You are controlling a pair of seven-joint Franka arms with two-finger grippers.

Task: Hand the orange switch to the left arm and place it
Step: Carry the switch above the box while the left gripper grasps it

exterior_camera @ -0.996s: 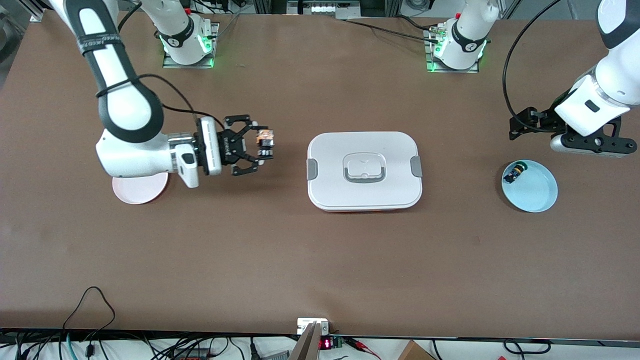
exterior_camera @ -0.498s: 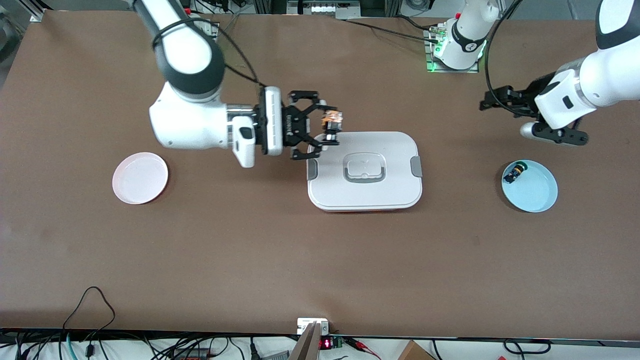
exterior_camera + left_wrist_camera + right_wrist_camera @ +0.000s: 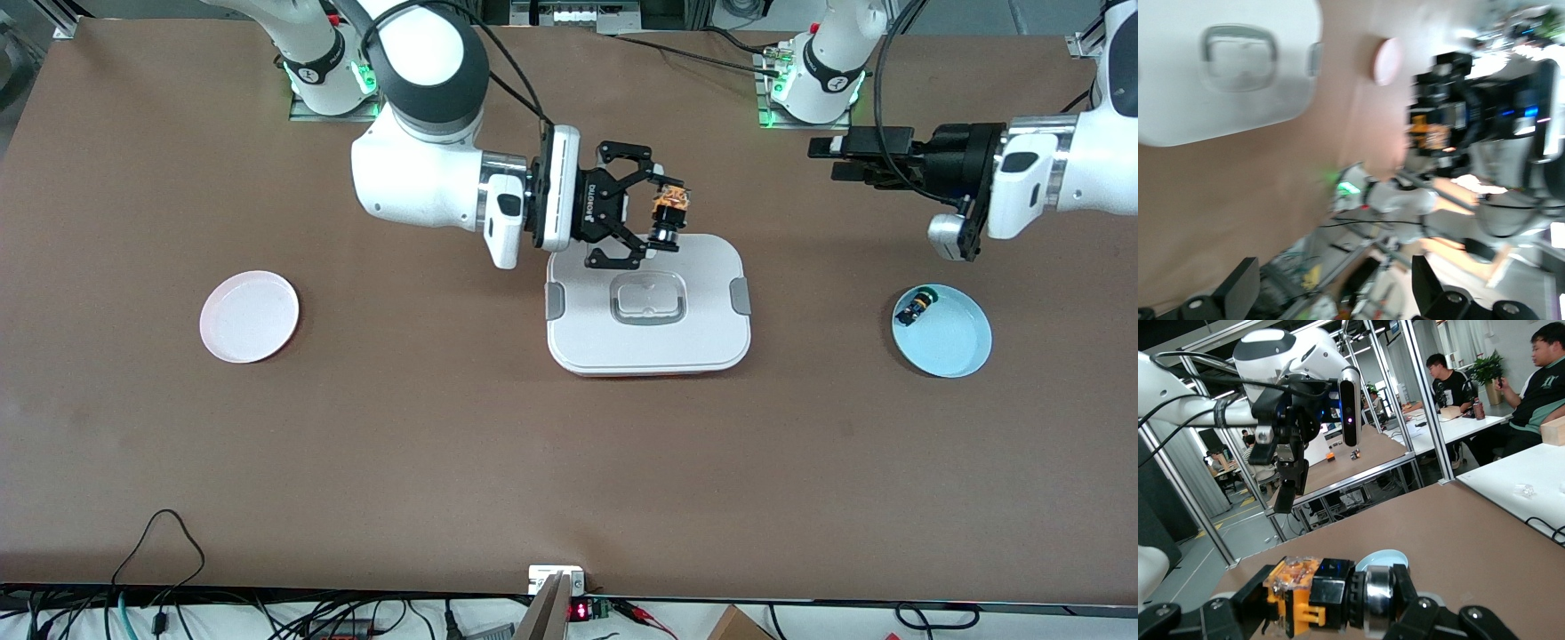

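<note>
While clamped: right gripper (image 3: 660,216), orange switch (image 3: 667,210)

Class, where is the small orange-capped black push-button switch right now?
In the front view, the orange-capped switch is held aloft in the right hand, over the edge of the white lidded box.

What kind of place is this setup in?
Most likely a robotics lab inside an open office: two bench-mounted robot arms, the right arm and the left arm, work at a brown table framed by aluminium rails, while people at desks sit nearby.
</note>
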